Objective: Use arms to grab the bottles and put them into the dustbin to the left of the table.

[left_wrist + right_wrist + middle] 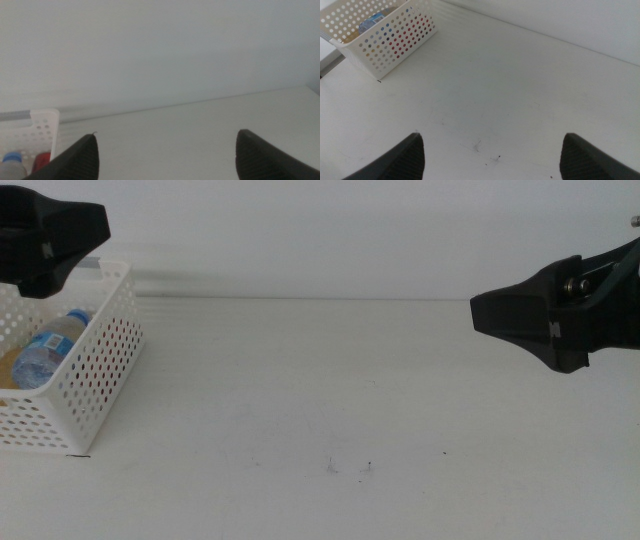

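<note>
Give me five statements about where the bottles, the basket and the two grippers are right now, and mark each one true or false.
1. The water bottle lies inside the white basket. True.
2. A bottle stands on the table midway between the arms. False: no bottle is on the tabletop in view.
3. The left gripper is above the basket, jaws open. True.
4. The right gripper holds the red can. False: it is open and holds nothing; the can is in the basket.
5. The basket sits at the table's right side. False: it is at the left.
</note>
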Tool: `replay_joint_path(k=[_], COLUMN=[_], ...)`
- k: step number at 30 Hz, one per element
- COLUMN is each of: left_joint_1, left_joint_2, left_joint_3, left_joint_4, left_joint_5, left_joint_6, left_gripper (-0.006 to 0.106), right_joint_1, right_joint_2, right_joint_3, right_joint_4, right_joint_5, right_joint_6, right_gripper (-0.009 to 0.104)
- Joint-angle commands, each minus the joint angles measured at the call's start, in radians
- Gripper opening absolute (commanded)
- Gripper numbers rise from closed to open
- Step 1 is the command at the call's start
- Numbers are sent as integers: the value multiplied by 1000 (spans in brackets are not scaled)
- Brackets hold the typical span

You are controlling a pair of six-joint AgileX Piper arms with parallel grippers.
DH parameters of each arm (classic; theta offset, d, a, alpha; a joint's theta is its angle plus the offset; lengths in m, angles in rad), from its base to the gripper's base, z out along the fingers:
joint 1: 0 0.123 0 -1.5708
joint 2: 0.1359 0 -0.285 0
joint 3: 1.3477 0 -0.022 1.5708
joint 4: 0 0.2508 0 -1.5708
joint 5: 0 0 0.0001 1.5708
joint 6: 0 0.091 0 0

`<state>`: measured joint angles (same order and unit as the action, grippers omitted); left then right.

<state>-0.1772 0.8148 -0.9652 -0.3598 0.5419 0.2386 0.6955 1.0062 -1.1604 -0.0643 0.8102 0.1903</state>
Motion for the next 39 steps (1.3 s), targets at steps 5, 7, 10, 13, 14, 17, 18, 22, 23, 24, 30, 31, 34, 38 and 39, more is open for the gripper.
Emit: replay_joint_path(k=[5,7,10,13,14,17,18,22,23,24,30,31,34,38,39], left_joint_1=[-4,-4,-4,-4,-4,-4,-4,-4,-4,-4,-3,-1,1,43,58], left_joint_2=[-3,-3,-3,-3,-3,-3,-3,-3,-3,-3,-17,-31,-109,-295,-343], left_joint_3=[15,15,15,15,15,15,15,15,15,15,34,50,145,370,416], left_joint_4=[112,140,174,186,186,195,207,215,215,215,223,223,223,228,230], left_joint_5=[-49,-53,-61,-61,-61,-61,-61,-61,-61,-61,-64,-67,-127,-216,-218], left_joint_6=[-85,-154,-222,-216,-211,-211,-211,-212,-212,-212,-212,-212,-210,-210,-210], left_gripper=[94,94,94,94,94,94,94,94,94,94,94,94,94,94,94], right_joint_1=[0,0,0,0,0,0,0,0,0,0,0,-9,-80,-247,-294], right_joint_2=[-2,-2,-2,-2,-2,-2,-2,-2,-2,-2,-19,-34,-90,-213,-247], right_joint_3=[-7,-7,-7,-7,-7,-7,-7,-7,-7,-7,32,61,199,419,484], right_joint_4=[-7,-7,1,-3,-3,3,3,3,3,3,22,22,64,154,148], right_joint_5=[-1,-1,-1,-1,-1,-1,-1,-1,-1,-1,-14,-35,-146,-362,-434], right_joint_6=[-8,-8,-8,-8,-8,-8,-8,-8,-8,-8,-8,-8,-8,-8,-5], right_gripper=[91,91,91,91,91,91,91,91,91,91,91,91,91,91,91])
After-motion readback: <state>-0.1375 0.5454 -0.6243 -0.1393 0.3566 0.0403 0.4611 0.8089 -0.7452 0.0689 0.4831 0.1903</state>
